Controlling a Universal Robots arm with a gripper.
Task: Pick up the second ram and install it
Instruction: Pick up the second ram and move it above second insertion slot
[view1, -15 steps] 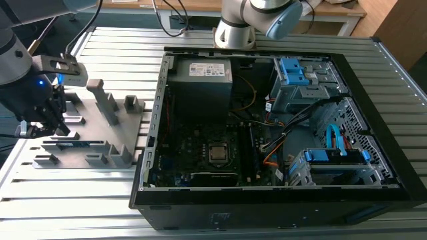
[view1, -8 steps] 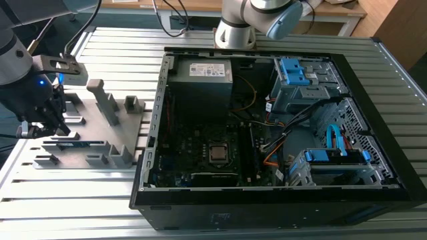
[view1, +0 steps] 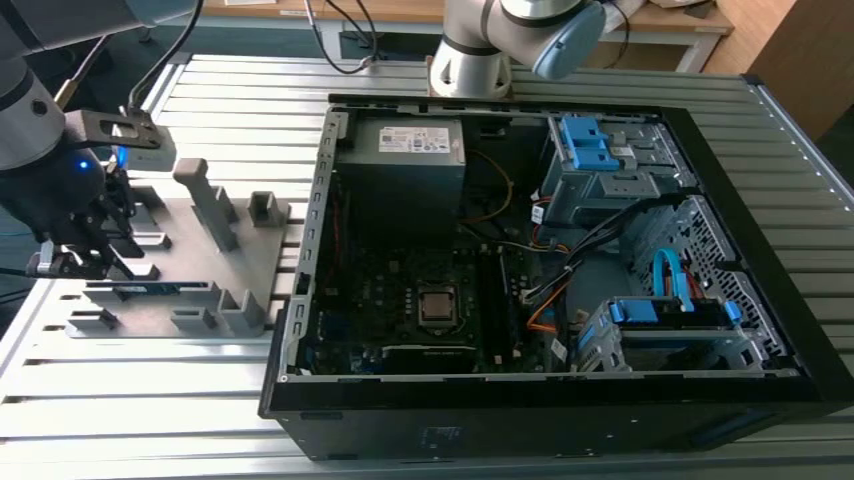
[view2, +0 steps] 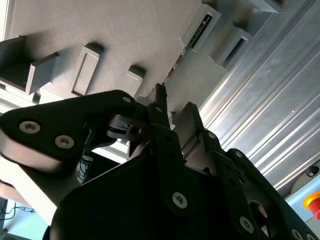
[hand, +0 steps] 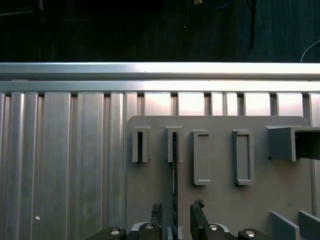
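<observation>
The second ram stands on edge in a slotted block of the grey fixture plate. In both wrist views it is a thin dark line running toward my gripper. In the exterior view it is a blue-green strip at the plate's near side. My gripper hangs just above it, open, with one finger on each side of the stick and a gap on both sides. From behind, the two black fingers point down at the plate. In the exterior view the gripper is over the plate's left part.
Several grey blocks rise from the fixture plate around the gripper. An open black computer case lies to the exterior view's right, its motherboard, cables and blue drive cages exposed. The slatted metal table ends close beyond the plate.
</observation>
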